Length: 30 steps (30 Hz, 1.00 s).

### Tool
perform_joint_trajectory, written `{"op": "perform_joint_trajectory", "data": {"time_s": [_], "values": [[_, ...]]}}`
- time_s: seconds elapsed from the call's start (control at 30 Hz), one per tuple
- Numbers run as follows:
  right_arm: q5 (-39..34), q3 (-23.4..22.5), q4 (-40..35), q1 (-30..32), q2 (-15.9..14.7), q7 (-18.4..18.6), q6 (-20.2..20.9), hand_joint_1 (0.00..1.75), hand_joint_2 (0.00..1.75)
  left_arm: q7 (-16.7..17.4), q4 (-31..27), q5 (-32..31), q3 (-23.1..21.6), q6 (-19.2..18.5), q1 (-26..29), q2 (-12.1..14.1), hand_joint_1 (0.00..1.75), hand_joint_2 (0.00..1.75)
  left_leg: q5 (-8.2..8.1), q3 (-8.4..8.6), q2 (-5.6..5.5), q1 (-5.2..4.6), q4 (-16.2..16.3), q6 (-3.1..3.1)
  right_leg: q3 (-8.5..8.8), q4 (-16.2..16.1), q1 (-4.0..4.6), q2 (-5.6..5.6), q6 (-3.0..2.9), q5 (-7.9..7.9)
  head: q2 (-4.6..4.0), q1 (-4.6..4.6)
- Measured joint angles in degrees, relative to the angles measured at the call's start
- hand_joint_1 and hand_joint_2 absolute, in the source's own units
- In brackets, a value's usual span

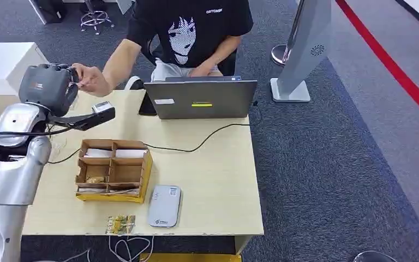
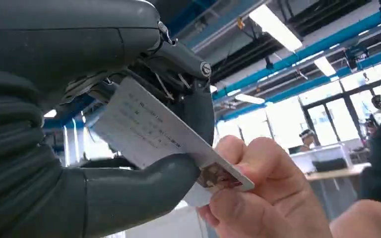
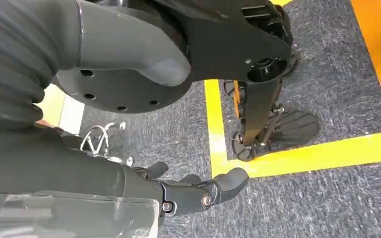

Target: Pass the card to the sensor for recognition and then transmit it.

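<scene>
The left hand (image 1: 49,87) was raised over the table's (image 1: 218,174) far left edge, pinching the white card (image 2: 158,136) between thumb and fingers. A person's hand (image 1: 91,79) met it from the far side, fingers on the card's free end. The sensor (image 1: 164,206) lay near the table's near edge, right of the cardboard organizer (image 1: 114,170). The right hand (image 3: 198,191) hung over the carpet, fingers apart, holding nothing.

floor: grey carpet (image 1: 327,180) | red stripe (image 1: 393,65) | wooden table (image 1: 218,180) | ceiling lights (image 2: 278,27)
</scene>
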Motion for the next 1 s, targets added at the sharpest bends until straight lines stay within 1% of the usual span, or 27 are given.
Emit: {"op": "perform_joint_trajectory", "data": {"time_s": [0.1, 0.2, 0.27, 0.33, 0.43, 0.53, 0.6, 0.63, 0.87, 0.9, 0.93, 0.97, 1.0], "values": [[0.6, 0.2, 0.1, 0.0, 0.0, 0.0, 0.1, 0.0, 1.75, 1.3, 1.1, -3.7, -1.4, 0.8, -1.9, 0.9, 1.75, 1.75, 0.0, 0.0, -0.01, 0.0, 0.0, 0.0, 0.0, 0.0, 0.0, 0.0, 0.0, 0.0, 0.0, 0.0], [0.7, 0.5, 0.1, 0.0, 0.0, 0.0, 0.1, 0.0, 1.75, 1.8, 1.5, -3.9, -1.7, 2.1, -2.3, 1.5, 1.75, 1.75, 0.0, 0.0, -0.01, 0.0, 0.0, 0.0, 0.01, 0.0, 0.0, 0.0, 0.0, 0.0, 0.0, 0.0], [0.6, 0.6, 0.1, -0.1, 0.1, 0.0, 0.0, 0.0, 1.75, 1.6, 0.8, -3.9, -1.7, 3.0, -1.4, 1.6, 1.75, 1.75, 0.0, -0.01, -0.02, -0.01, 0.0, 0.0, 0.03, 0.0, 0.0, 0.0, 0.0, 0.0, 0.0, 0.0], [0.2, 0.6, 0.1, 0.0, 0.1, 0.1, -0.2, 0.0, 1.75, 0.5, -3.0, -3.9, -1.7, 4.7, 1.8, 1.4, 1.75, 1.75, 0.0, -0.01, -0.01, -0.02, 0.0, 0.0, 0.03, 0.0, -0.01, 0.01, 0.0, -0.01, 0.0, -0.02], [-0.2, 0.6, 0.2, 0.0, 0.3, 0.3, -0.8, 0.0, 1.75, 0.1, -11.8, -3.9, -1.7, 6.9, 9.2, 0.1, 1.75, 1.75, -0.01, -0.07, -0.05, -0.03, 0.0, 0.01, 0.03, 0.0, -0.03, -0.07, 0.02, -0.03, 0.0, 0.0], [-0.4, 0.6, 0.2, 0.0, 0.4, 0.5, -0.9, 0.0, 1.75, 0.8, -17.5, -3.9, -1.7, 7.0, 14.2, -0.8, 1.75, 1.75, -0.03, -0.12, -0.01, -0.04, 0.0, 0.01, -0.05, 0.0, -0.03, 0.0, 0.02, -0.02, 0.0, 0.13], [-0.5, 0.6, 0.2, 0.1, 0.5, 0.6, -1.1, 0.0, 1.75, 0.6, -19.4, -3.9, -1.7, 7.2, 15.5, -1.2, 1.75, 1.75, -0.02, -0.11, -0.03, -0.04, 0.0, 0.02, -0.04, 0.0, -0.03, -0.07, 0.02, -0.02, 0.0, 0.13], [-1.0, 0.5, 0.2, 0.1, 0.6, 0.6, -1.6, 0.0, 1.75, -0.6, -21.2, -3.8, -1.7, 8.2, 17.2, -1.6, 1.75, 1.75, -0.02, -0.1, -0.05, -0.04, 0.0, 0.02, -0.01, 0.0, -0.03, -0.08, 0.02, -0.02, 0.0, 0.04], [-1.1, 0.5, 0.2, 0.1, 0.6, 0.7, -1.7, 0.0, 1.75, -0.7, -21.5, -3.8, -1.7, 8.4, 17.4, -1.6, 1.75, 1.75, -0.02, -0.09, -0.05, -0.05, 0.0, 0.01, -0.01, 0.0, -0.03, -0.08, 0.02, -0.02, 0.0, 0.04], [-1.4, 0.3, 0.2, 0.1, 0.7, 0.9, -2.2, 0.0, 1.75, -1.7, -23.8, -3.7, -1.7, 9.9, 20.0, -2.5, 1.75, 1.75, -0.02, -0.07, -0.04, -0.04, 0.0, 0.01, 0.01, 0.0, -0.03, -0.08, 0.02, -0.02, 0.0, 0.02], [-1.6, 0.2, 0.2, 0.1, 0.7, 1.0, -2.4, 0.0, 1.75, -2.0, -24.7, -3.7, -1.7, 10.4, 20.3, -3.0, 1.75, 1.75, -0.02, -0.07, -0.05, -0.04, 0.0, 0.02, 0.02, 0.0, -0.03, -0.09, 0.02, -0.02, 0.0, 0.02], [-2.9, -0.8, 0.2, 0.1, 1.0, 1.2, -3.4, 0.0, 1.75, -3.2, -31.7, -3.6, -2.7, 13.9, 30.4, -7.0, 1.75, 1.75, -0.09, -0.07, 0.04, -0.06, 0.0, 0.0, -0.04, -0.1, -0.06, 0.05, 0.02, -0.03, 0.0, 0.13], [-3.8, -2.2, 0.2, 0.2, 1.5, 1.1, -4.2, 0.0, 1.75, -3.8, -36.3, -2.4, -6.5, 16.8, 40.9, -10.2, 1.75, 1.75, -0.16, -0.11, 0.02, -0.08, 0.0, 0.1, -0.08, -0.1, -0.07, -0.03, 0.07, -0.08, 0.0, 0.09]]}}
